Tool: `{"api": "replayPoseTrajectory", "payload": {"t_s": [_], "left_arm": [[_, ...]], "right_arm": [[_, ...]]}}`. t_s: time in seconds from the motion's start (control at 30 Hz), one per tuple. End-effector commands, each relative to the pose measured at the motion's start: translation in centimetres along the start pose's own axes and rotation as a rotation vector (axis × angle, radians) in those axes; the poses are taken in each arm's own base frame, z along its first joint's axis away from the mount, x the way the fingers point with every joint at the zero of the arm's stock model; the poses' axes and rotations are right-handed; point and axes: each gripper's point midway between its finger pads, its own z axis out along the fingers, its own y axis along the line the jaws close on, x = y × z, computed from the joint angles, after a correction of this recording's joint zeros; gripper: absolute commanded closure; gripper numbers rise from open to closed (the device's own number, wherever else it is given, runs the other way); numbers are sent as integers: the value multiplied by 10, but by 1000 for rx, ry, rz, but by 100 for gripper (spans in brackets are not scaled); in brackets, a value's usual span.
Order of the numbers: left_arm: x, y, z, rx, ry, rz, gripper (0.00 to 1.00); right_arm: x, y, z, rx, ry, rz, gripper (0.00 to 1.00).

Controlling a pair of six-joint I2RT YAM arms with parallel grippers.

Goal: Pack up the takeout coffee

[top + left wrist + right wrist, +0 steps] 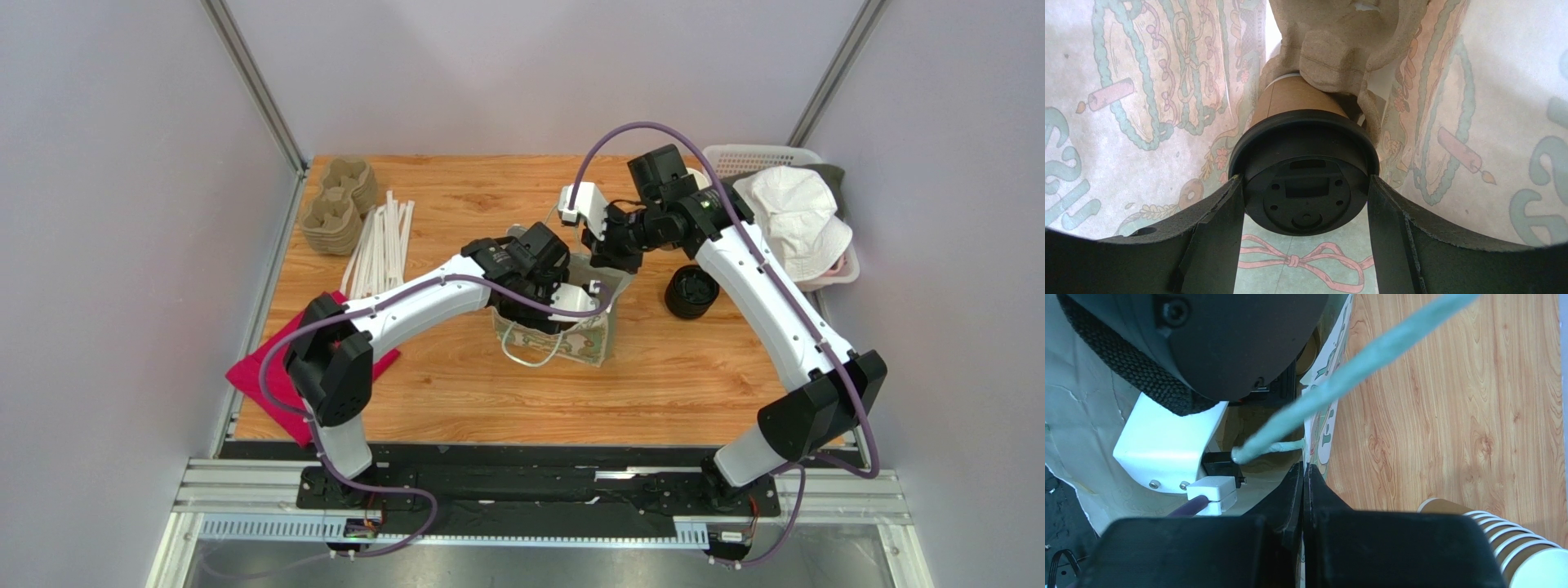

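Now at the placing step: your left fingers (1211, 233) clasp the kraft-brown paper cup (1306, 177) by its round black plastic lid, inside the printed white paper bag (1137, 122). Your right fingers (1290, 496), closed, pinch the bag's rim. Next: release, then lift straight out.

Finding no legible word, brand, number or sign in any view. Noting only teal letter-like shapes printed on the wall of the paper bag (1137, 122), cropped at the left and right edges of the left wrist view and too cut off for reading, with similar teal fragments along the bag's rim in the right wrist view. Recording moulded marks on the black lid of the takeout coffee (1306, 184), too small for deciphering.
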Motion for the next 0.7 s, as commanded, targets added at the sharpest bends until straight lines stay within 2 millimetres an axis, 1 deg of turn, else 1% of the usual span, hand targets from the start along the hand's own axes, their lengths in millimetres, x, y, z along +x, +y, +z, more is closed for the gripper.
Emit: {"api": "replayPoseTrajectory", "payload": {"t_s": [0.0, 0.07, 0.13, 0.17, 0.2, 0.27, 0.33, 0.37, 0.43, 0.47, 0.5, 0.67], "left_arm": [[48, -72, 41, 297, 171, -53, 100], [50, -72, 41, 293, 177, -55, 99], [47, -68, 37, 277, 165, -64, 91], [43, -65, 32, 262, 149, -66, 87], [40, -62, 28, 252, 139, -69, 74], [34, -57, 20, 237, 119, -77, 60], [29, -52, 13, 225, 102, -80, 40], [26, -48, 8, 211, 92, -80, 26], [22, -46, 4, 205, 78, -82, 24], [19, -42, -2, 191, 63, -82, 8], [16, -39, -5, 183, 53, -86, 1], [-1, -24, -26, 147, -2, -97, 1]], "right_arm": [[7, -5, 7, -3, 4, -18, 100], [13, -4, 9, -8, 16, -10, 100], [14, -4, 9, -9, 17, -7, 100], [15, -3, 9, -11, 17, -6, 100], [15, -3, 9, -13, 17, -5, 100], [15, -2, 9, -16, 14, -2, 100], [16, -1, 9, -19, 15, 1, 100], [16, -1, 9, -19, 12, 2, 100], [14, -2, 9, -19, 11, 3, 100], [14, -2, 10, -21, 11, 5, 100], [14, -2, 10, -20, 10, 4, 100], [13, -3, 10, -20, 9, 4, 100]]}}
